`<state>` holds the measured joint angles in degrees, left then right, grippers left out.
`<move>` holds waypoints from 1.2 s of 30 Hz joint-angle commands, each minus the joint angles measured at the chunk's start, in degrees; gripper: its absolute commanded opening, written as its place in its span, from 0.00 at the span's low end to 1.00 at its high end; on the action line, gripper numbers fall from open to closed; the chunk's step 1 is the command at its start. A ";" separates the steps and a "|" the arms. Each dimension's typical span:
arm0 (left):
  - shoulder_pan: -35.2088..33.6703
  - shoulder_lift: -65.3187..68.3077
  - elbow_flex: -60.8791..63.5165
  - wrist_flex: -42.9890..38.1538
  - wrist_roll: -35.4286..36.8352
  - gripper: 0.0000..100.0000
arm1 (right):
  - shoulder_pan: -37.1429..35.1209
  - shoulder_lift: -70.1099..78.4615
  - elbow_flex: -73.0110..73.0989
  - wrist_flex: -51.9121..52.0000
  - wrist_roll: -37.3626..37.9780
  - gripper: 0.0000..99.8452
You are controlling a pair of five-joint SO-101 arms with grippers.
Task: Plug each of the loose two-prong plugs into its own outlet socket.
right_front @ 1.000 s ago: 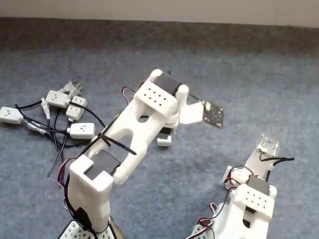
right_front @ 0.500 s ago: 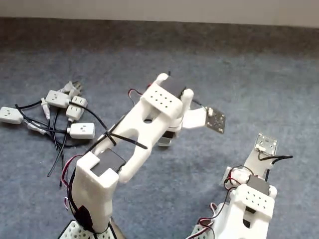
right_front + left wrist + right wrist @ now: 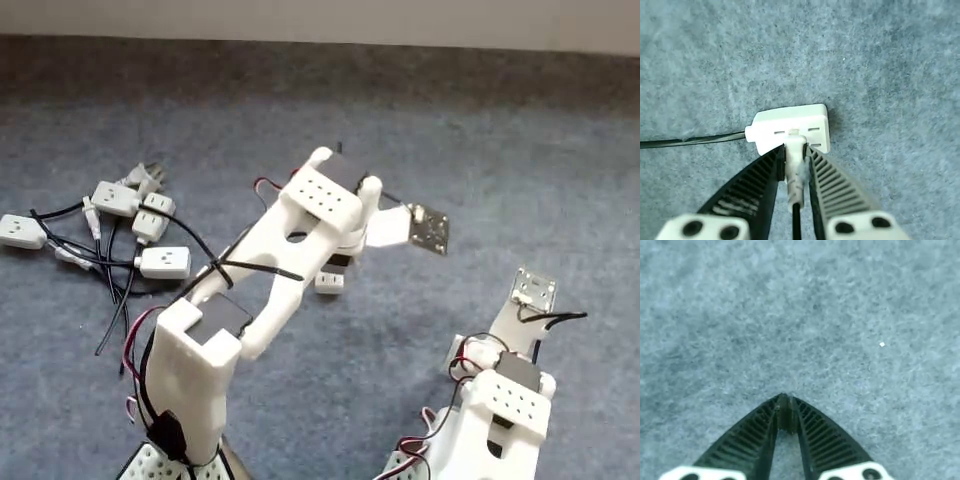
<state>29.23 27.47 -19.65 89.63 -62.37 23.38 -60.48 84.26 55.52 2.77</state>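
My left gripper (image 3: 795,151) is shut on a white two-prong plug (image 3: 795,172) with a black cord running back between the fingers. The plug's front end meets the face of a white outlet socket (image 3: 790,127) lying on the grey carpet; the prongs are hidden. From above, that socket (image 3: 329,283) peeks out under the left arm's wrist (image 3: 325,200) near the middle. My right gripper (image 3: 785,405) is shut on nothing, just above bare carpet, and its arm (image 3: 505,390) sits at the lower right.
A tangle of several white sockets and plugs (image 3: 150,215) with black cords (image 3: 112,290) lies at the left, including a socket (image 3: 165,262) near the left arm and another (image 3: 20,231) at the far left. Open carpet stretches between the arms and along the back.
The left arm swung slightly right, partly hiding the socket beneath it, then came back a little so more of the socket shows. The right arm has stayed still.
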 commanded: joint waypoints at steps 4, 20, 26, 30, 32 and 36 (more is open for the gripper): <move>-0.57 0.13 -0.04 -0.44 -0.09 0.01 | -1.71 -0.31 -0.13 -1.01 0.79 0.01; 2.15 0.57 -0.48 8.35 -0.44 0.01 | -1.71 -0.31 -0.04 -1.01 0.88 0.01; 2.33 0.04 -1.27 7.03 -0.18 0.01 | -1.71 -0.31 -0.04 -1.01 0.88 0.01; 2.33 0.04 -6.37 9.93 -0.09 0.01 | -1.98 -0.31 -0.04 -1.01 0.88 0.01; 2.33 0.04 -8.84 10.73 -0.09 0.01 | -1.98 -0.31 -0.04 -1.01 0.88 0.01; 2.68 0.48 -10.07 10.81 -0.09 0.01 | -1.98 -0.31 -0.04 -1.01 0.88 0.01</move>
<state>30.37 28.44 -27.38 99.21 -62.37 22.07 -60.48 84.53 55.34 3.12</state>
